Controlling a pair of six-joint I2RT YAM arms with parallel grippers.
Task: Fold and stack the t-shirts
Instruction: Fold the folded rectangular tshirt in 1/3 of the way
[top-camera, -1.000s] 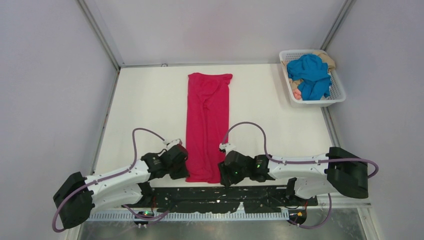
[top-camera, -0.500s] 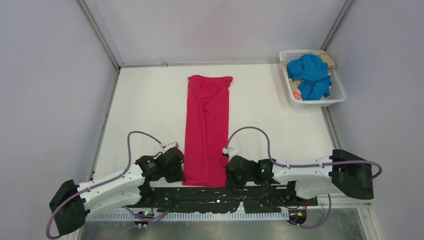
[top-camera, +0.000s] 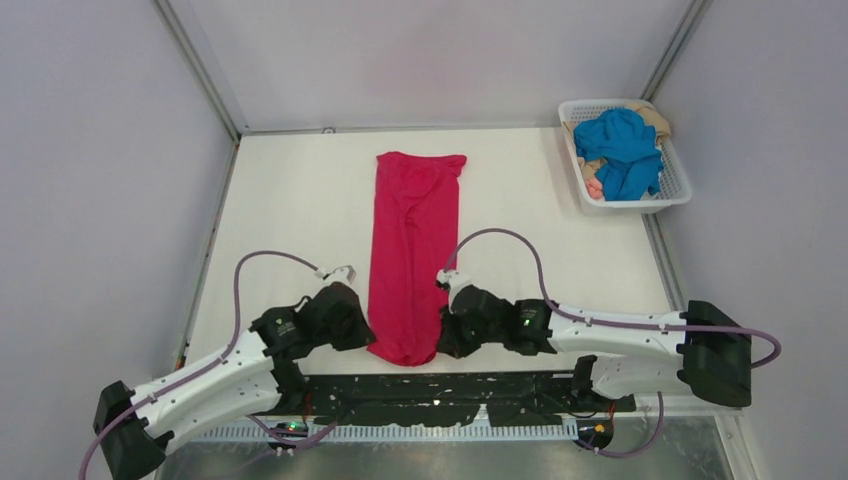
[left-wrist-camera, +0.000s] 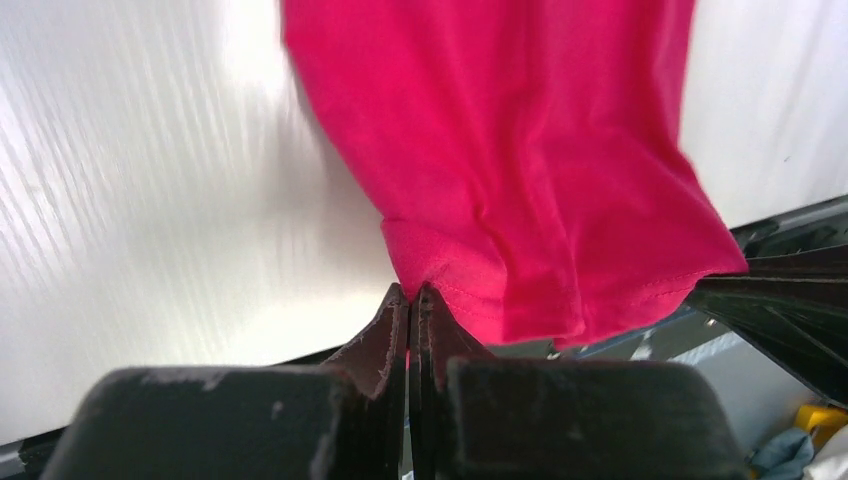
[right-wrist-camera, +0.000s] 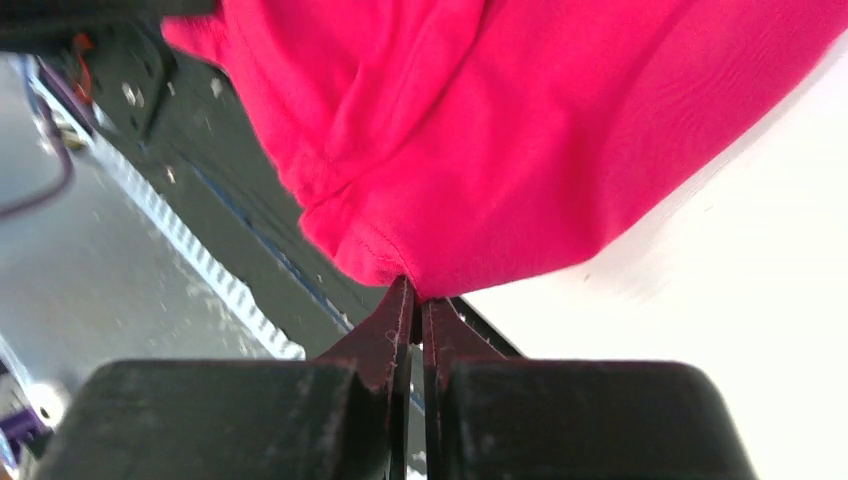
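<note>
T-shirt (top-camera: 415, 250) hem bunched inward; wrist views show left gripper (left-wrist-camera: 411, 300), right gripper (right-wrist-camera: 411, 292) pinching

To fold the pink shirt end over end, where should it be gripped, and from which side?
By the two near hem corners, from the arms' side, one gripper each. The crimson-pink shirt lies as a long narrow strip running away from the bases, its short near edge between both arms. The left gripper and right gripper are shut on those corners.
</note>
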